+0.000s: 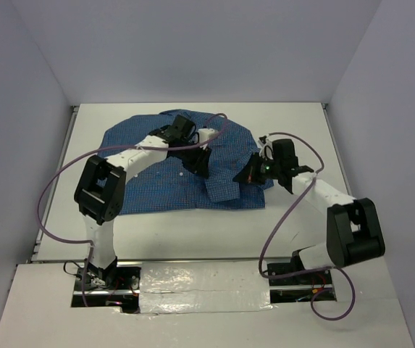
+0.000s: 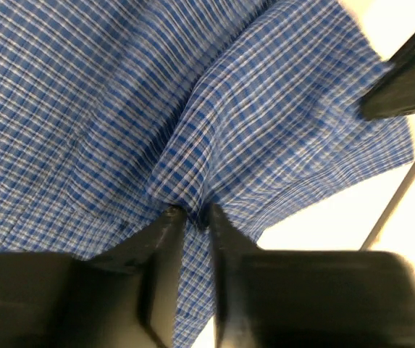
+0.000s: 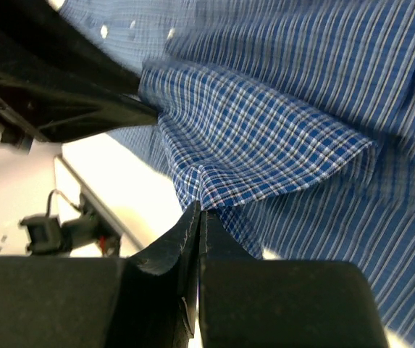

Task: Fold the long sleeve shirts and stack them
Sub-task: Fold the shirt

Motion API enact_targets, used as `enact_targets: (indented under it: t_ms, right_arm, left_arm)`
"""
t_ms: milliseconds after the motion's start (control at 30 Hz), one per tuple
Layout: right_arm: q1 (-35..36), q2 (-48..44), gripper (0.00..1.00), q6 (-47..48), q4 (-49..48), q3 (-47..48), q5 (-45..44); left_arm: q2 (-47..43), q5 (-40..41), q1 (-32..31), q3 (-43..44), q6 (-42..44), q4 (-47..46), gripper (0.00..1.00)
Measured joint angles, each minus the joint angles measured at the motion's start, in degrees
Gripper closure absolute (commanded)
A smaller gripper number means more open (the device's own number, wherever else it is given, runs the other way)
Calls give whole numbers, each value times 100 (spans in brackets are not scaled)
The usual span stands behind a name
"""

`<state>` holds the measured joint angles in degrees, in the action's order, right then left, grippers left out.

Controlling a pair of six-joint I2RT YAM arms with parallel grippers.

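The blue checked long sleeve shirt (image 1: 171, 167) lies spread on the white table in the top view. My left gripper (image 1: 198, 168) is opening on a fold of the shirt (image 2: 207, 138) near its middle, cloth bunched between the fingers. My right gripper (image 1: 249, 174) is shut on the edge of a folded-over flap of the shirt (image 3: 265, 138) at its right side. The right gripper holds that flap (image 1: 225, 185), slightly lifted. The left gripper also shows in the right wrist view (image 3: 55, 94).
The white table (image 1: 301, 123) has grey walls behind and at both sides. Purple cables (image 1: 51, 188) loop from both arms over the table. A reflective strip (image 1: 200, 279) covers the near edge between the arm bases.
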<state>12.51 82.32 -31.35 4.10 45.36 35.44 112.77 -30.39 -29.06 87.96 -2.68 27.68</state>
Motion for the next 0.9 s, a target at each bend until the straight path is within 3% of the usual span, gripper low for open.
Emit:
enact_targets:
  t_ms: [200, 400, 533, 633, 767, 900]
  right_arm:
    - [26, -544, 100, -216, 118, -507, 245]
    - [26, -352, 100, -382, 31, -555, 328]
    - [26, -197, 100, -463, -61, -555, 365]
    - [26, -192, 100, -511, -142, -555, 428]
    - [26, -192, 100, -551, -192, -560, 452]
    - [26, -192, 100, -573, -304, -566, 472]
  left_arm:
    - [-402, -28, -50, -243, 1589, 232, 56]
    - [-1676, -157, -114, -1491, 4804, -356, 49]
    - [-2863, -348, -284, -3392, 7090, -2024, 46]
    - [-3032, -435, -461, -4413, 8319, -3261, 45]
    - [-2745, -566, -555, -5045, 9645, -4559, 45]
    - [-2590, -772, -616, -5160, 10786, -5184, 45]
